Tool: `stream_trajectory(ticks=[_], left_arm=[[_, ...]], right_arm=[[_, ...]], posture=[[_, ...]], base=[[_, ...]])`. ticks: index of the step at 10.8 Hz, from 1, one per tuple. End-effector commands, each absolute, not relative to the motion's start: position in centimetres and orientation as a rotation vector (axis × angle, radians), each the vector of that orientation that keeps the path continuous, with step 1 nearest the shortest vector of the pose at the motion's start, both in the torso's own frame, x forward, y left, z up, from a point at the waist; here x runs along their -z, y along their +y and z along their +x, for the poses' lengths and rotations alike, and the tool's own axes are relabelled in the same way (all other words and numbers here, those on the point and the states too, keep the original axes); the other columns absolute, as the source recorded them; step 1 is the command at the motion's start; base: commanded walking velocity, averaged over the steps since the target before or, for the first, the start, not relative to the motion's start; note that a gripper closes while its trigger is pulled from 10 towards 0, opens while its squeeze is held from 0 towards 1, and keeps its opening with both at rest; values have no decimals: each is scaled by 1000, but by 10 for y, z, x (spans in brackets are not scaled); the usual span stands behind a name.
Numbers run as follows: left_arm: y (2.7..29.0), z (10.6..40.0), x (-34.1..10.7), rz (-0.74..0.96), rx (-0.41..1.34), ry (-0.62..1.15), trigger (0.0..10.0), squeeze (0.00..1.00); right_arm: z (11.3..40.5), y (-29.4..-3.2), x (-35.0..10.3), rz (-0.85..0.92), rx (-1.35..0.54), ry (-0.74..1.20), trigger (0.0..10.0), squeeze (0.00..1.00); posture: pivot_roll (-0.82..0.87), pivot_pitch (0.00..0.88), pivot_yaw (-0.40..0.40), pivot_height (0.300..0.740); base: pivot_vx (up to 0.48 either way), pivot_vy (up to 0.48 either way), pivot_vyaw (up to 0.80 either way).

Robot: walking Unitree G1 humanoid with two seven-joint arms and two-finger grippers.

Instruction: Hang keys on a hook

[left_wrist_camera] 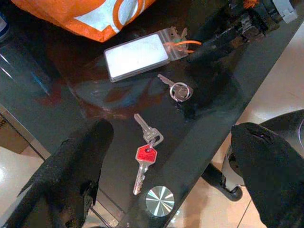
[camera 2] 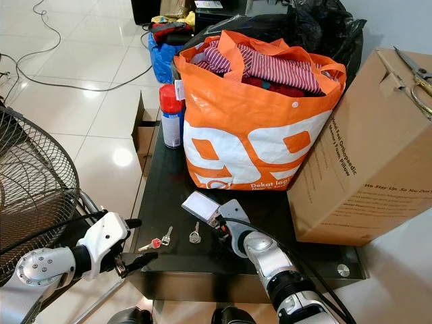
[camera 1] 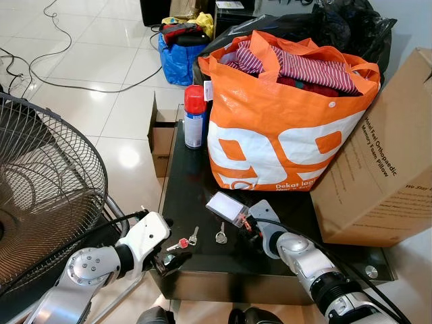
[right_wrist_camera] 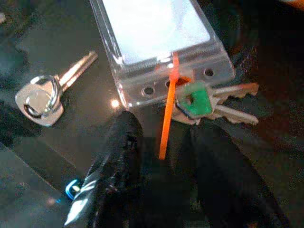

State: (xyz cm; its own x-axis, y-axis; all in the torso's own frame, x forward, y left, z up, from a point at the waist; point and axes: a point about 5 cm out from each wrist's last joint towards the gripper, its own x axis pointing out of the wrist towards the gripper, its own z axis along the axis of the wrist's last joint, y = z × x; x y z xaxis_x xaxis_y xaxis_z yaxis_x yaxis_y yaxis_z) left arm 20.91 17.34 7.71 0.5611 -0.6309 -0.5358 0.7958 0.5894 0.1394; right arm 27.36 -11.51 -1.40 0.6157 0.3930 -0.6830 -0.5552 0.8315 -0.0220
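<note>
Keys on the counter (camera 1: 202, 260), between your two grippers

Your left gripper (left_wrist_camera: 166, 190) hangs open, red-tagged keys (left_wrist_camera: 145, 154) lying lengthwise dead ahead between its jaws. Your right gripper (right_wrist_camera: 164, 156), jaws slightly parted, straddles the orange tie (right_wrist_camera: 167, 118) of the green-tagged keys (right_wrist_camera: 209, 107); it's nearer.

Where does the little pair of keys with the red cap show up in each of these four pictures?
Left eye view: red-capped silver keys on the black glass table, beside the left gripper.
Right eye view: same keys, near the table's front edge.
Left wrist view: centre, between the open fingers.
Right wrist view: not in it.
Shared landmark: the clear plastic card tag, also.
</note>
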Motion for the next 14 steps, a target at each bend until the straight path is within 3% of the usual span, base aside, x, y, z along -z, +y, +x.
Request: stream_trajectory(ticks=[1, 10, 14], left_arm=[[168, 209, -79, 382, 889, 447, 10000, 0], [166, 215, -80, 385, 870, 413, 10000, 0], [157, 236, -97, 240, 655, 272, 10000, 0]], right_arm=[[275, -120, 14, -240, -541, 721, 0, 0], [279, -121, 11, -211, -526, 696, 0, 0], [276, -139, -11, -154, -522, 540, 0, 0]], posture=[[-51, 115, -80, 740], [-45, 68, -77, 740], [-44, 0, -65, 740]], base=[[0, 0, 0], [0, 0, 0], [0, 0, 0]])
